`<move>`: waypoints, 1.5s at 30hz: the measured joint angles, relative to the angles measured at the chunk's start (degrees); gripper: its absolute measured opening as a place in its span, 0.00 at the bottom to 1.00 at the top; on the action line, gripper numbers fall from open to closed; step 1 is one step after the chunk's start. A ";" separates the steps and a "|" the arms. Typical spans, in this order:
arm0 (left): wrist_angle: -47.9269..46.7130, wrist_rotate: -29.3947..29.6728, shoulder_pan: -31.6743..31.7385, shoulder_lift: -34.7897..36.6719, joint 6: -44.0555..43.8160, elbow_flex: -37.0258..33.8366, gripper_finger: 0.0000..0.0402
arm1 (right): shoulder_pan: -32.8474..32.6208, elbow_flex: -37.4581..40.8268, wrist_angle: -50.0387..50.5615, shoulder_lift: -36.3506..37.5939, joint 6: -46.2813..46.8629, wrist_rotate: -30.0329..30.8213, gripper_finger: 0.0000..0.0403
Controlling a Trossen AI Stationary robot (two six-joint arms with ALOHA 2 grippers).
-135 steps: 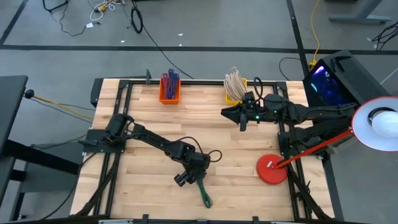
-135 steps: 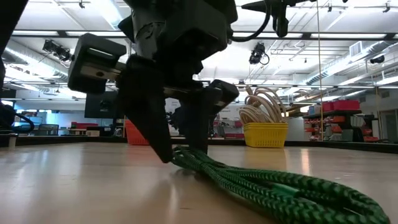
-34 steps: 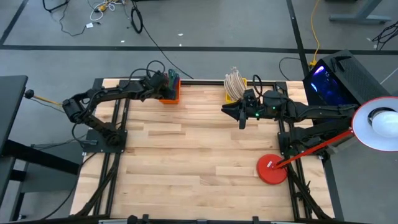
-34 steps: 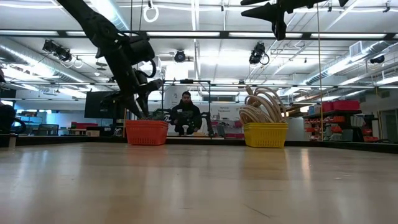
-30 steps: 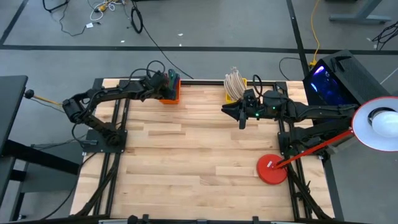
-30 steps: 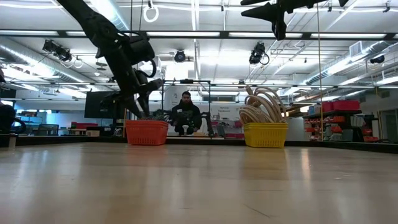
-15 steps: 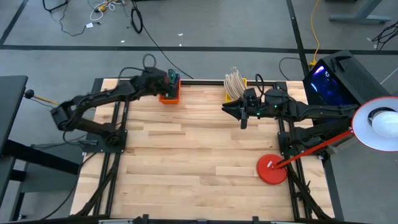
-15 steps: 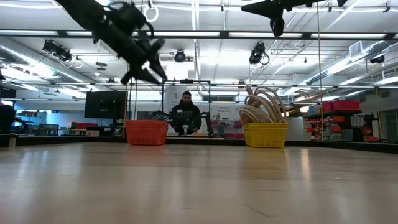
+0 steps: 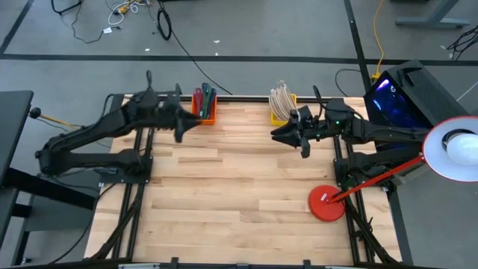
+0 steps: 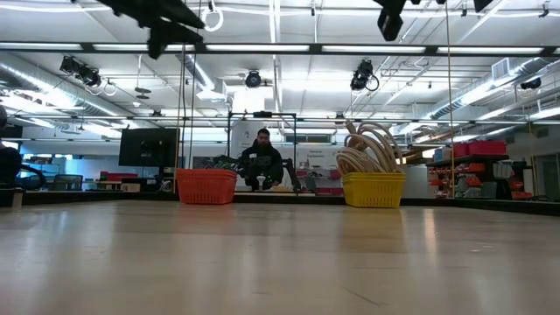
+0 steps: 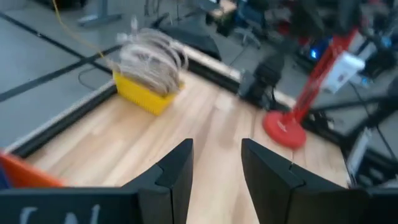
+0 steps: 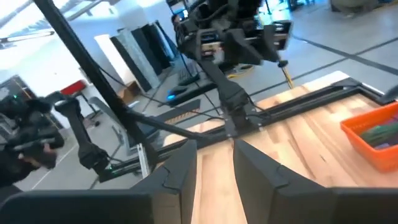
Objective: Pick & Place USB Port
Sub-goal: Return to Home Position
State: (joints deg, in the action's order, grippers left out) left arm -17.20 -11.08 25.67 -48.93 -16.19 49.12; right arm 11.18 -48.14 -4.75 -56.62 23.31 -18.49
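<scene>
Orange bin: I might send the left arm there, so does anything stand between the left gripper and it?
Nothing visible does. The left gripper hangs raised beside the orange bin, fingers open, with only bare table between them. The right gripper waits near the yellow bin.

**Count of items.** One desk (image 9: pixel 239 194) is carrying two bins: one orange bin (image 9: pixel 203 113), holding cables (image 9: pixel 203 97) too bunched to count, and one yellow bin (image 9: pixel 283 113), well apart from the orange bin, holding one pale coiled bundle (image 9: pixel 280 97). Two arms, the left arm (image 9: pixel 97 134) and the right arm (image 9: pixel 373 133), are hanging above. One red-based lamp (image 9: pixel 326 204) is standing on the desk. One person (image 10: pixel 262 157) is showing beyond the orange bin.
</scene>
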 joint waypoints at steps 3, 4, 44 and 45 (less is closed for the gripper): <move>-7.56 2.71 -2.99 5.54 0.40 -0.02 0.35 | 0.02 0.02 3.50 1.78 -0.11 0.53 0.26; -9.77 3.53 -3.86 7.59 0.37 -0.02 0.35 | 0.02 0.44 4.65 2.61 -0.06 1.34 0.26; -8.70 7.63 -11.42 47.54 -17.68 -30.64 0.35 | -10.18 47.25 -56.93 17.68 16.26 10.59 0.26; -5.21 6.35 -11.43 47.54 -18.59 -32.57 0.35 | -10.14 47.25 -56.22 17.71 17.08 11.85 0.26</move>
State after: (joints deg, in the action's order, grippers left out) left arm -22.41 -4.73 14.24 -1.39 -34.78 16.56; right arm 1.04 -0.89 -60.97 -38.92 40.39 -6.64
